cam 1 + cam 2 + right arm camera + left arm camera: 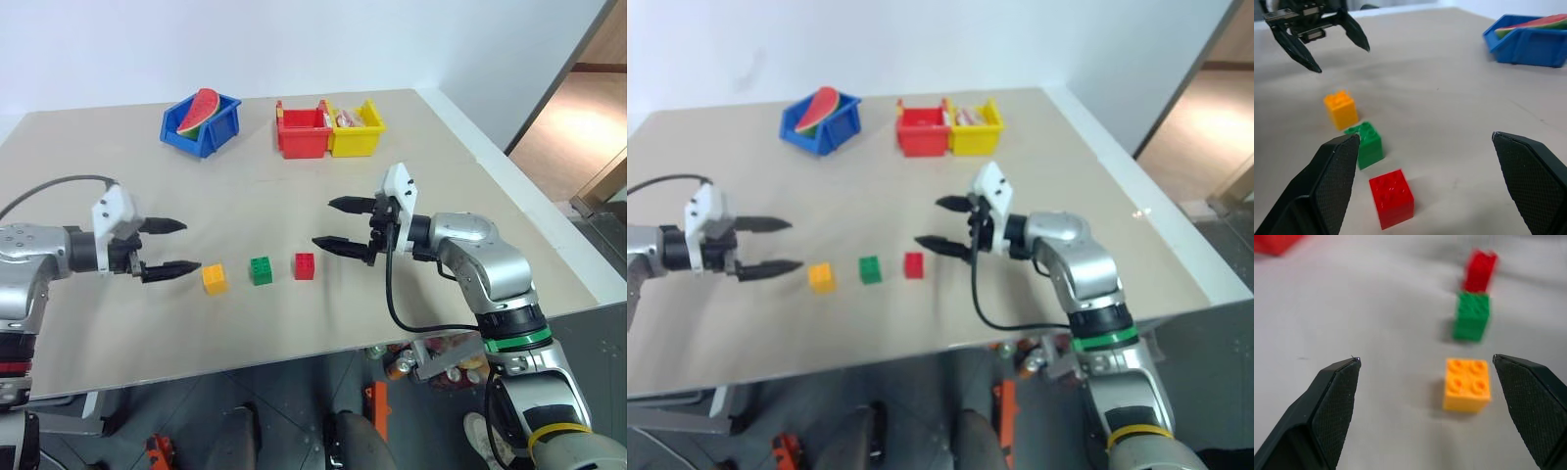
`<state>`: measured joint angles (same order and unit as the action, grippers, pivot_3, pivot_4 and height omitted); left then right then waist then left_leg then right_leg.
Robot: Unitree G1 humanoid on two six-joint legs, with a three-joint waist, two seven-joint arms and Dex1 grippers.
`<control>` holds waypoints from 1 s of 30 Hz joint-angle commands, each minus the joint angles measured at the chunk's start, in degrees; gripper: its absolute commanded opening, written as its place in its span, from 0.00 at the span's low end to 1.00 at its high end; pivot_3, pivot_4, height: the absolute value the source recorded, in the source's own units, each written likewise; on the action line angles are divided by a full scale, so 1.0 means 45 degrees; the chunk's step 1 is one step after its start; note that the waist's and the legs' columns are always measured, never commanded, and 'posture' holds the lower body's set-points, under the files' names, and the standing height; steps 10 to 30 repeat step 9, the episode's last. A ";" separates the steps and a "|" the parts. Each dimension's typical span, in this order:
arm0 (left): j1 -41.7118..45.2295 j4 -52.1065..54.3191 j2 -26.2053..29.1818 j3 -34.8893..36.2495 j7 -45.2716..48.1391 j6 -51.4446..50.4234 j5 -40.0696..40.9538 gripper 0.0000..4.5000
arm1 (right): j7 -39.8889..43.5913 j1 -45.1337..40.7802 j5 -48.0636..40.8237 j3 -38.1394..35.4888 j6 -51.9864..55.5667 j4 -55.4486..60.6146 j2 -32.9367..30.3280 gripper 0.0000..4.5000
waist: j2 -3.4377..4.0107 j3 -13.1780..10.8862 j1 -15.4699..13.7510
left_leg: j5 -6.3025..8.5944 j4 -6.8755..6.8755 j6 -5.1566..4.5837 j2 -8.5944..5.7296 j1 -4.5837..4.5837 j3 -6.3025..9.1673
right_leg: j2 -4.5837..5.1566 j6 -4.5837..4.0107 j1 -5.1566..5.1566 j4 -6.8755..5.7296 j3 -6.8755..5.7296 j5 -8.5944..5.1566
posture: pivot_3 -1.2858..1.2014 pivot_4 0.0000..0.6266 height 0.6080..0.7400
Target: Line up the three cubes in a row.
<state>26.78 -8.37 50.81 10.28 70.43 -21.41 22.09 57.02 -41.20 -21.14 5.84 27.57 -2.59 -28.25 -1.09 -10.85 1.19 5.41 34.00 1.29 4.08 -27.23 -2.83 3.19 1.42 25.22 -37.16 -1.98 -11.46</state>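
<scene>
Nearest the front edge of the pale beige bench top point(294, 338): three small studded plastic building cubes standing in a row, set apart by narrow gaps, none touching. From the robot's left to right: yellow-orange cube point(215, 278), green cube point(261, 270), red cube point(305, 266). All upright, studs on top. Seen in the left wrist view as one line running away from the camera, the yellow-orange one sharp, the green and red behind it blurred.

Just left of the yellow-orange cube: left gripper point(174, 247), two black fingers spread wide, holding nothing. Lower fingertip close beside that cube; touching or just apart not clear in the head views, though the left wrist view shows bare bench between cube and both fingers.

Right of the red cube: right gripper point(338, 224), fingers likewise spread wide and empty, tips pointing toward the row, apart from the red cube.

Toward the far edge: blue plastic bin point(201, 124) set at an angle, with a watermelon-slice toy point(199, 112) leaning inside, partly hidden by the bin wall. To its right, red plastic bin point(303, 132) and yellow plastic bin point(357, 131) side by side, walls touching. Contents of the yellow bin too small to make out; inside of the red bin not clear.
</scene>
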 commanded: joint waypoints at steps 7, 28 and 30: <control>-0.1387 0.0836 -0.1340 0.1407 -0.5462 0.0409 -0.1277 1.00 | -0.1770 -0.0294 0.1457 -0.1197 -0.3010 -0.2685 -0.0288 1.00 | -0.0001 0.0000 -0.0004 | 0.0000 0.0000 0.0000 -0.0002 0.0005 -0.0017 | 0.0003 0.0003 -0.0003 0.0001 0.0008 0.0003 | 0.52 0.24 1.00; -0.1657 0.1077 -0.1817 0.1440 -0.6335 0.0780 -0.1572 1.00 | -0.2204 -0.0184 0.1584 -0.1421 -0.3291 -0.3019 -0.0221 1.00 | -0.0003 -0.0001 -0.0008 | 0.0000 -0.0001 0.0000 -0.0002 0.0003 -0.0017 | 0.0000 0.0002 -0.0002 0.0002 0.0007 0.0002 | 0.52 0.24 1.00; -0.1657 0.1077 -0.1817 0.1440 -0.6335 0.0780 -0.1572 1.00 | -0.2204 -0.0184 0.1584 -0.1421 -0.3291 -0.3019 -0.0221 1.00 | -0.0003 -0.0001 -0.0008 | 0.0000 -0.0001 0.0000 -0.0002 0.0003 -0.0017 | 0.0000 0.0002 -0.0002 0.0002 0.0007 0.0002 | 0.52 0.24 1.00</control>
